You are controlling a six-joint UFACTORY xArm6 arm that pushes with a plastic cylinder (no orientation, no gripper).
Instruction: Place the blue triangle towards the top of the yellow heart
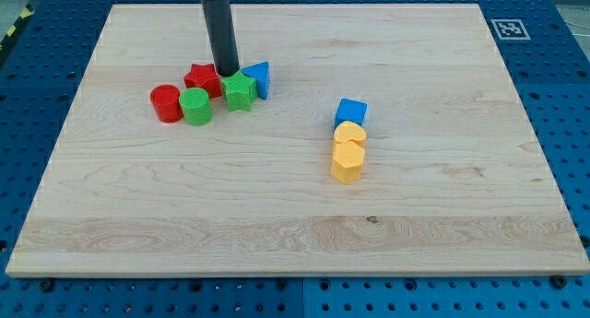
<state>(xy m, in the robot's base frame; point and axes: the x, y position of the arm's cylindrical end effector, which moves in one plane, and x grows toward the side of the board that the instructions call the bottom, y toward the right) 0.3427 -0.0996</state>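
Now my tip (227, 72) stands to the view's left of the blue triangle (258, 78); no jaws exist. Next push goes rightward to the yellow heart (349, 134).

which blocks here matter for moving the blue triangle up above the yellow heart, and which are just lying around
Belongs to the job:
- blue triangle block
- yellow heart block
- my tip, just to the view's left of the triangle

Just lying about:
- red star block
- red cylinder block
- green cylinder block
- green faceted block
- blue cube block
- second yellow block
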